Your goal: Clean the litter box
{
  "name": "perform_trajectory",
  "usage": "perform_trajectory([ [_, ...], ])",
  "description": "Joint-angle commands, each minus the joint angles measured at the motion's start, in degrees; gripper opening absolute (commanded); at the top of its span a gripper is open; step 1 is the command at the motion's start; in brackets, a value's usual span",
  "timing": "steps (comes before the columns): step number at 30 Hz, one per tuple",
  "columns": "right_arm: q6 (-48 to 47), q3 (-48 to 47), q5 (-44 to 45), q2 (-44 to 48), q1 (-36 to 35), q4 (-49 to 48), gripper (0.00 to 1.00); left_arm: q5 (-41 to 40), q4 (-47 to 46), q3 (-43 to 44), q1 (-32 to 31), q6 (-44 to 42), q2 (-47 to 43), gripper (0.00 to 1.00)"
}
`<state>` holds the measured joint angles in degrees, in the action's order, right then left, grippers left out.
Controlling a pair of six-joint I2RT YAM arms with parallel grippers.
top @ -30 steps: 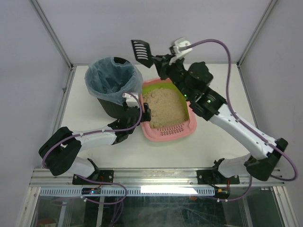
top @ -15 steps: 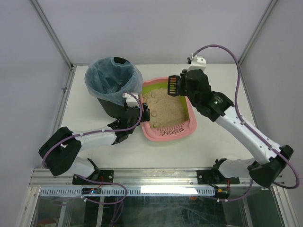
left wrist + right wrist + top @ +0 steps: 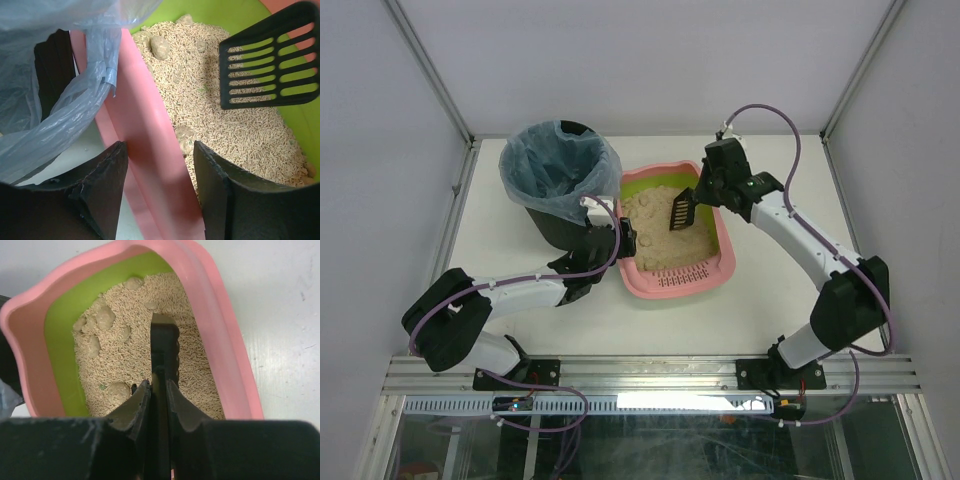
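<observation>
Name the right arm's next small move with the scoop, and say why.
Probably dip the scoop into the litter beside the clumps. The right end effector is shut on its handle, the slotted blade looks empty and just above the litter, and several clumps lie in the litter box.

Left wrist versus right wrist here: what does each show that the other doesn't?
Left wrist only: the slots in the scoop, the blue bag clearly, the left gripper astride the litter box wall. Right wrist only: the right gripper shut on the scoop handle, the box's curved end rim, bare table beside it. Both: tan litter with clumps inside the green-lined pink box.
</observation>
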<state>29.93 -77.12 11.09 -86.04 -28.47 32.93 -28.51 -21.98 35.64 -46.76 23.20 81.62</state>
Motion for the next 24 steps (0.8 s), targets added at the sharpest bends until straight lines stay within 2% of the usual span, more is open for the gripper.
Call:
perform_trajectory([
  [1,3.5,-0.4,-3.0,-3.4,0.5,-4.4,0.0,1.8,-2.4,1.6,0.4,-1.6,1.4,0.53],
  [4,4.6,-0.4,-3.2,-6.3,0.5,-5.3,0.0,2.0,-2.3,2.0,0.3,-2.0,2.3,0.52],
  [9,7.6,1.8,-4.9,-10.2,0.5,-8.7,0.0,3.6,-1.6,2.9,0.3,-2.6,3.4,0.42],
  [13,11.6,6.5,-9.8,-12.1,0.3,-15.6,0.0,4.5,-1.5,3.3,0.3,-3.0,3.9,0.37],
  [18,15.7,12.8,-19.8,-15.2,-0.7,-29.1,0.0,5.0,-1.5,3.5,0.2,-3.2,4.3,0.35],
  [24,16.5,17.7,-19.7,-13.8,-1.6,-36.6,0.0,4.7,-1.4,3.5,0.3,-3.2,4.3,0.35],
])
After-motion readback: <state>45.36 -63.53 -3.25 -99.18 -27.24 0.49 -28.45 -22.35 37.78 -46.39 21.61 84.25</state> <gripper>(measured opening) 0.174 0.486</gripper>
